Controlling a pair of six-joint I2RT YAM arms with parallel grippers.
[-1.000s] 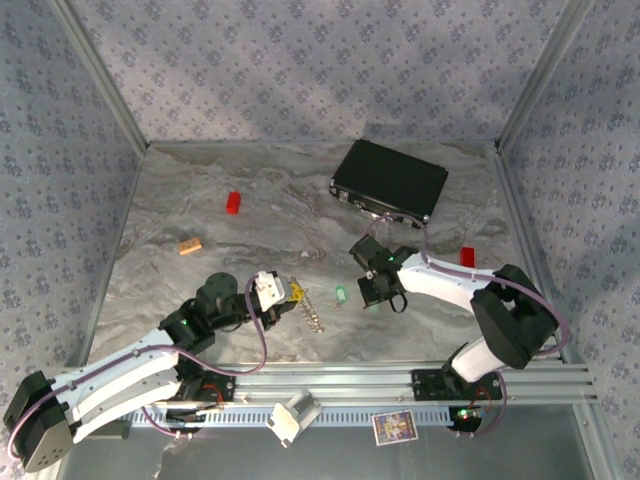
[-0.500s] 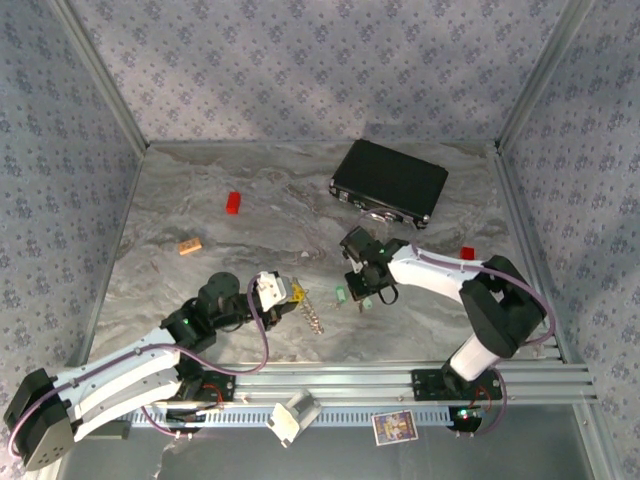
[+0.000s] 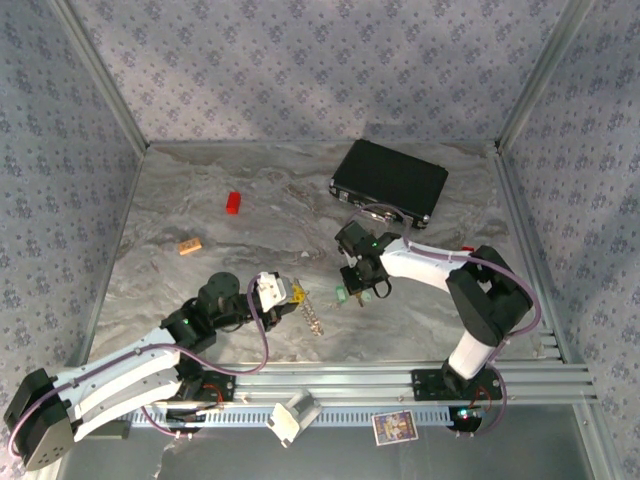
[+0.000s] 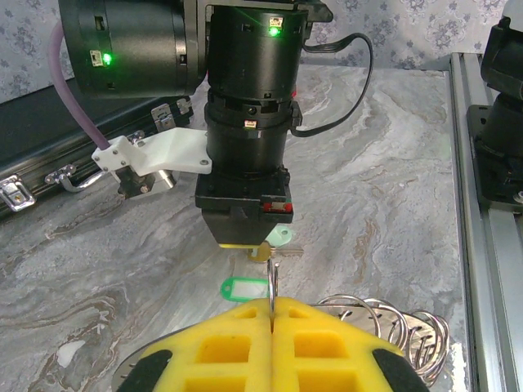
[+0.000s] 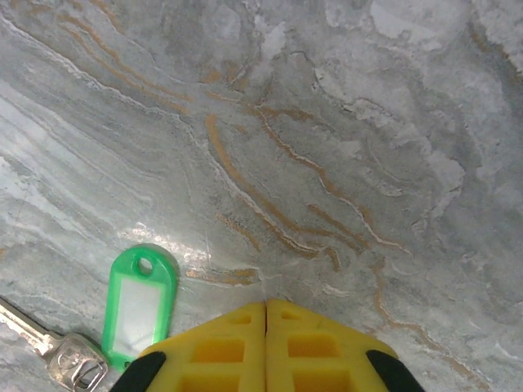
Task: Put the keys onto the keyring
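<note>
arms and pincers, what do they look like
White links with black joints on both the left arm and right arm, purple cables looping alongside, green lights on the joints. The left pincer and right pincer have yellow gridded pads.

We see bare table (image 3: 270, 225) mid-left | case (image 3: 390, 182) blocks far right | red block (image 3: 233, 203), tan block (image 3: 190, 245) far left | right gripper (image 3: 350, 292) crowds left gripper (image 3: 296, 295)

On your marbled table (image 3: 150, 290) you have:
- one black rectangular case (image 3: 390, 181), far right
- one small red block (image 3: 233, 202), far left
- one orange-tan block (image 3: 190, 245) just nearer, its surface probably ridged
</note>
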